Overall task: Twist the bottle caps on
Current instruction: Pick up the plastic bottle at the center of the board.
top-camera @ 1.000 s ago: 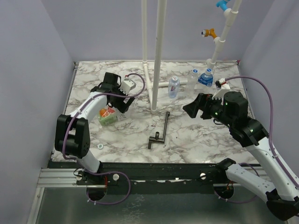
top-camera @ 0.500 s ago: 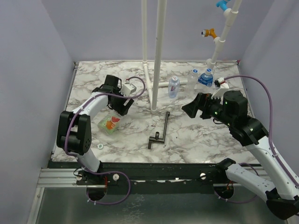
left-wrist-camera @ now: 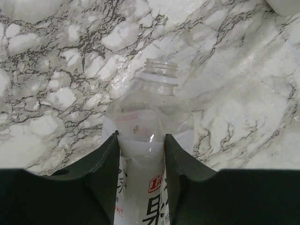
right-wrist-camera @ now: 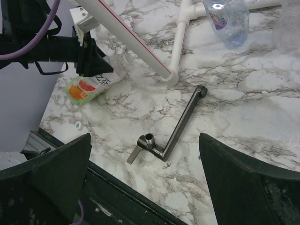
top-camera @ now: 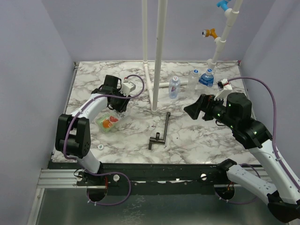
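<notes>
While the left gripper (left-wrist-camera: pixel 140 138) pinches the uncapped bottle (left-wrist-camera: pixel 150 105) at its shoulder — neck jutting beyond the fingertips — the right gripper (right-wrist-camera: pixel 144 140) hangs spread wide, grasping nothing.

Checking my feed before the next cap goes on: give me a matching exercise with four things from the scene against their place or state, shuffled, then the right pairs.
Things:
1. fruit-label bottle
2. black T-bar
3. white cap
4. right tool

Place or state:
A. lying loose in the middle of the table
B. open, holding nothing
C. on its side, neck uncapped, between the fingers of the left tool
D. alone near the table's front left edge

Pairs: 1-C, 2-A, 3-D, 4-B
</notes>
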`<state>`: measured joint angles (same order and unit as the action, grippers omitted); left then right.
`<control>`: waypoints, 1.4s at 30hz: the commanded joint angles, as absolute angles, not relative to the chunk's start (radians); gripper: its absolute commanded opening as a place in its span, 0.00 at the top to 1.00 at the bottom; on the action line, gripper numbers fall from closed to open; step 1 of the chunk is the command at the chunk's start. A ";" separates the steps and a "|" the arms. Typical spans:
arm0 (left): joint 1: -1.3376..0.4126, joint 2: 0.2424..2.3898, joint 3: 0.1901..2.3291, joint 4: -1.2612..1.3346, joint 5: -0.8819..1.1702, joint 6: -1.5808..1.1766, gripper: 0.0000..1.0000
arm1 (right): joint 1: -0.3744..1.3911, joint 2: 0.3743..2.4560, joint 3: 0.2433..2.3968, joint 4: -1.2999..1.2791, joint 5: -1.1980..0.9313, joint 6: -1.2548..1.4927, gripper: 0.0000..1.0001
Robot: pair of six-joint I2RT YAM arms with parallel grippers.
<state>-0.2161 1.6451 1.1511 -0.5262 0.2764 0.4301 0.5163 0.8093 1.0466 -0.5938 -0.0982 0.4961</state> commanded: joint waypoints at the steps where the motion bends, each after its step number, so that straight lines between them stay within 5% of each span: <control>1: -0.215 1.572 1.126 -0.522 0.314 0.361 0.88 | 0.520 0.797 1.055 -0.615 -0.093 0.496 0.00; 10: -0.219 1.474 1.098 -0.503 0.305 0.261 1.00 | 0.519 0.803 1.046 -0.599 -0.103 0.510 0.00; 42: -0.424 0.816 0.563 0.167 0.548 -0.132 1.00 | 0.534 0.970 0.881 -0.158 -0.344 0.634 0.00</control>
